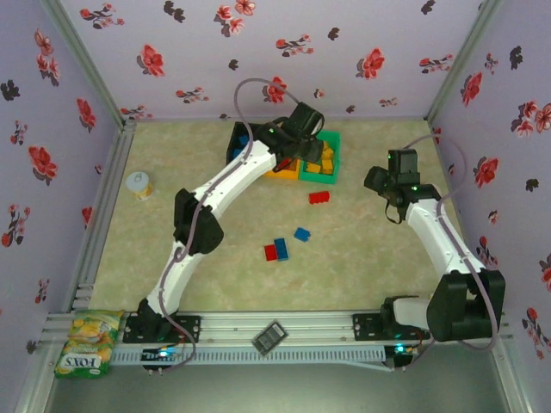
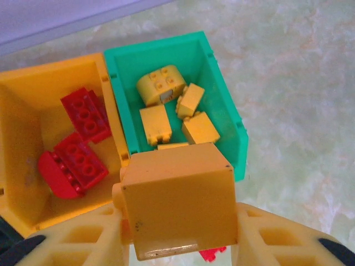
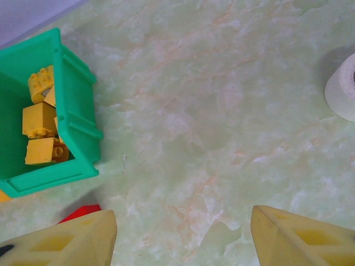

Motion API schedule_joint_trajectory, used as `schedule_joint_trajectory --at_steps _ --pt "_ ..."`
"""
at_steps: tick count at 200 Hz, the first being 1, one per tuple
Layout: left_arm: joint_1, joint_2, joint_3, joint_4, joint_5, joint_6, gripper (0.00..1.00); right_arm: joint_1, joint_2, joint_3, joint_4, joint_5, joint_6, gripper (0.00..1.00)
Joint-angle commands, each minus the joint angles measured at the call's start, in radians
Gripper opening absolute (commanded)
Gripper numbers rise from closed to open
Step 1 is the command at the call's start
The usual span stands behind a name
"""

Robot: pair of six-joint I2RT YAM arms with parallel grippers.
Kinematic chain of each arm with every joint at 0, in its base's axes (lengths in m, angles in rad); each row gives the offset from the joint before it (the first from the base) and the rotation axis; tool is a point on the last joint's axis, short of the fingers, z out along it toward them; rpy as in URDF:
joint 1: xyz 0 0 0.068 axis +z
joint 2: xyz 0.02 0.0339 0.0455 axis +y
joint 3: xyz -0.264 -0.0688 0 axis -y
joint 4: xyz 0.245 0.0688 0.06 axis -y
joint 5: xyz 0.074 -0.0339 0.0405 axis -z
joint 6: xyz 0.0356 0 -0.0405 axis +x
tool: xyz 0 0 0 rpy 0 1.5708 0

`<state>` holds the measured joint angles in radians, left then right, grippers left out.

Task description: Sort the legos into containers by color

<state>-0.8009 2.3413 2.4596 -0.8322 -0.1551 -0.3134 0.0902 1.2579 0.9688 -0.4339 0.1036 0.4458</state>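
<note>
My left gripper (image 2: 177,224) is shut on a yellow brick (image 2: 176,197), held above the near end of the green bin (image 2: 224,94), close to the wall it shares with the orange bin (image 2: 25,100). Several yellow bricks (image 2: 161,86) lie in the green bin and red bricks (image 2: 80,160) in the orange one. The black bin (image 1: 234,144), partly hidden by the left arm, has a blue brick in it. My right gripper (image 3: 183,235) hangs open over bare table right of the green bin (image 3: 75,111). Loose on the table are a red brick (image 1: 319,197), a blue brick (image 1: 301,233) and a red and blue pair (image 1: 275,250).
A white roll (image 1: 139,184) stands at the right of the table. The yellow-green snack packet (image 1: 89,342) lies outside the near left corner. A small dark object (image 1: 269,337) rests on the front rail. Flowered walls close in three sides.
</note>
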Motion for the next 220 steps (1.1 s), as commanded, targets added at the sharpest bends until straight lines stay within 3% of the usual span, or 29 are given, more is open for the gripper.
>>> schedule_joint_trajectory --at_steps 1,66,114,171,220 --pt "0.023 0.060 0.021 0.067 0.047 0.039 0.40 -0.005 -0.034 -0.010 -0.011 -0.020 -0.012 0.66" --pt "0.039 0.165 0.054 0.237 0.112 0.043 0.41 0.043 -0.034 -0.016 -0.013 -0.048 -0.014 0.65" --pt "0.069 0.167 0.045 0.283 0.143 -0.017 0.67 0.105 0.004 0.007 -0.027 -0.030 -0.035 0.66" --pt "0.073 -0.057 -0.186 0.334 0.100 0.003 0.70 0.197 0.084 0.005 0.020 -0.036 -0.048 0.67" --pt "0.075 -0.296 -0.470 0.328 0.019 0.000 0.71 0.338 0.227 0.008 0.086 0.004 -0.069 0.77"
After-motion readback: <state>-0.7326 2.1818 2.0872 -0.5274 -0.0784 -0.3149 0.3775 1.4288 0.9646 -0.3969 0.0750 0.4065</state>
